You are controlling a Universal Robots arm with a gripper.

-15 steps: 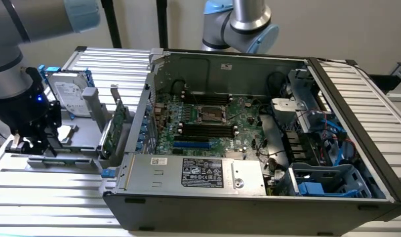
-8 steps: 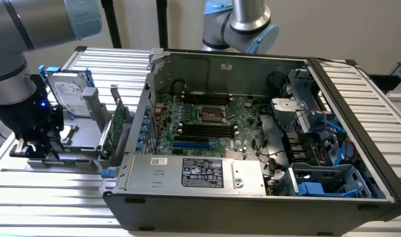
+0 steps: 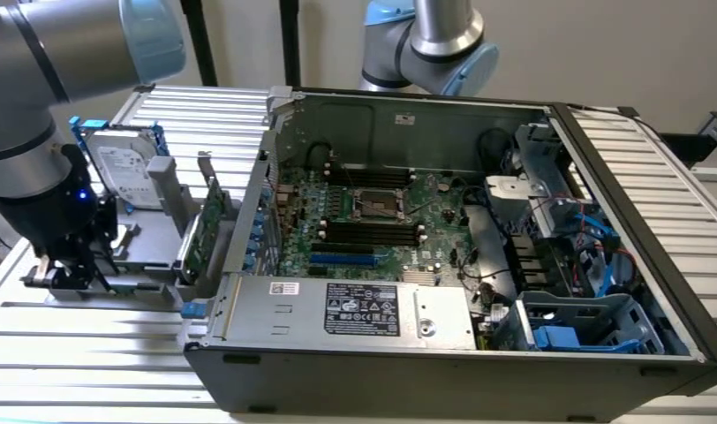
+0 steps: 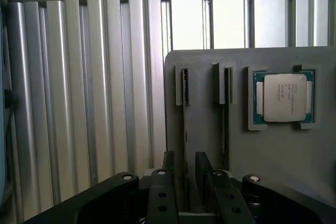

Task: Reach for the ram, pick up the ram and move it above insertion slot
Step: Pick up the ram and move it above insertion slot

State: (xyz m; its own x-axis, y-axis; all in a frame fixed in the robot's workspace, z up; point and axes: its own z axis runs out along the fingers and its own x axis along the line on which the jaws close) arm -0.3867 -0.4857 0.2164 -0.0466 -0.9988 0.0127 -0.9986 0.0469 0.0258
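Over gray holder (image 4: 273, 156) | gripper (image 4: 185, 162) jaws open | ram (image 4: 185, 90) edge-on between them

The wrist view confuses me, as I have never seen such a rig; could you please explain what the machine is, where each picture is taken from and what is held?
The machine is a robot arm with a two-fingered hand. The exterior view comes from a camera off the arm: a slatted metal table, an open computer case, and, on that view's left, a grey holder with a hard drive and a green card. The hand is down at that holder. The wrist view comes from a camera on the wrist, looking past the fingers. It shows the ram, a thin stick seen edge-on in a slot, a second such stick and a processor chip. The fingers stand open on either side of the ram; nothing is held.
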